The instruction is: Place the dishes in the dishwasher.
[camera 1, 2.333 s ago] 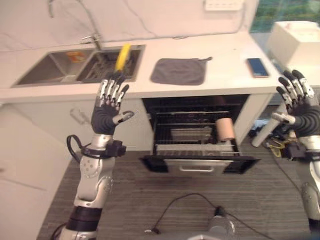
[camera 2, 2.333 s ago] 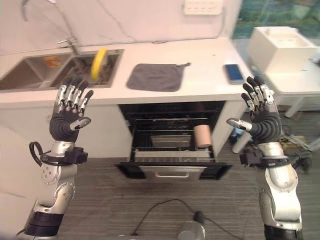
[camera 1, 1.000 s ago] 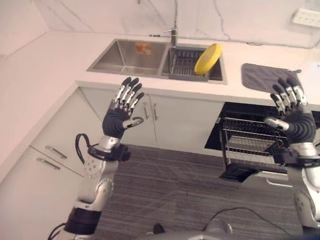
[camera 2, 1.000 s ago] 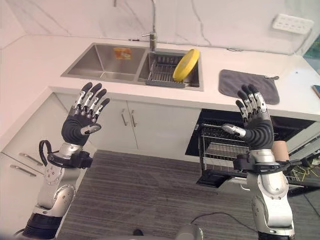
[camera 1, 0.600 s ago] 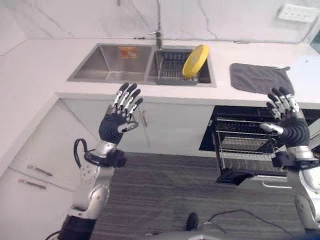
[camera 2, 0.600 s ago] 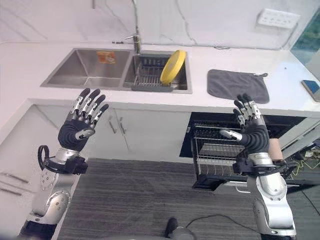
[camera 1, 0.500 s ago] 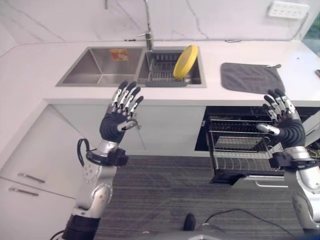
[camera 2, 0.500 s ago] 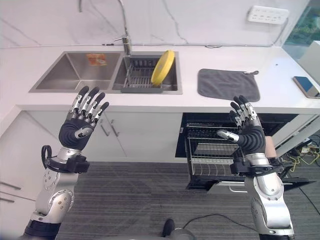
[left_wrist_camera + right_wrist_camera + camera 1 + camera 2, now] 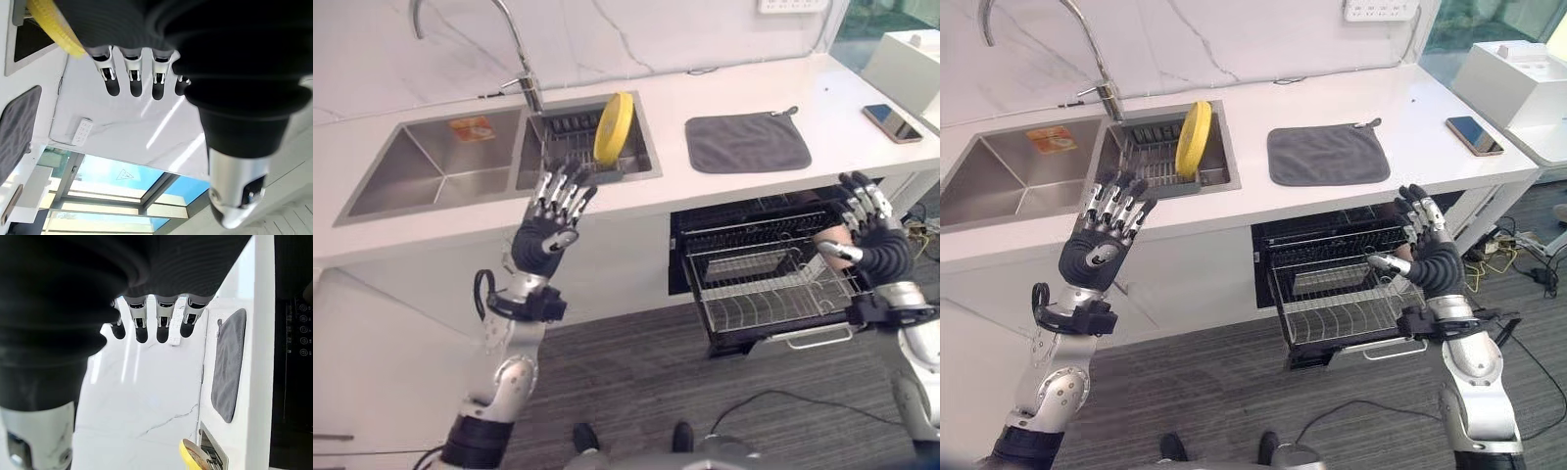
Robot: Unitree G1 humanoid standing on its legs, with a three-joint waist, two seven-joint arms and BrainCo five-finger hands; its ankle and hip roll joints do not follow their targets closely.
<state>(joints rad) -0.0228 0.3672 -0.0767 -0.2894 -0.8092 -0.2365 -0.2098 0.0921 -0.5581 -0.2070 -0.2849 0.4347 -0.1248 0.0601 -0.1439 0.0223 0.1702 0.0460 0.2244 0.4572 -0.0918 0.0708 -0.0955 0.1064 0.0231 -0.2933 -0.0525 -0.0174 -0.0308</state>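
Yellow plate (image 9: 611,127) standing on edge in the sink rack (image 9: 570,147). Dishwasher (image 9: 1332,284) open, wire basket pulled out. Left hand (image 9: 548,220) and right hand (image 9: 1427,253) raised, fingers spread, holding nothing. Grey cloth (image 9: 747,142) on tabletop (image 9: 705,103).

Head stereo pair looks down, sharing sink (image 9: 431,176); wrist cameras face upward, close.

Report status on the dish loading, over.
Both hands, left hand and right hand, open, empty. Yellow plate upright in sink rack. Dishwasher rack pulled out.
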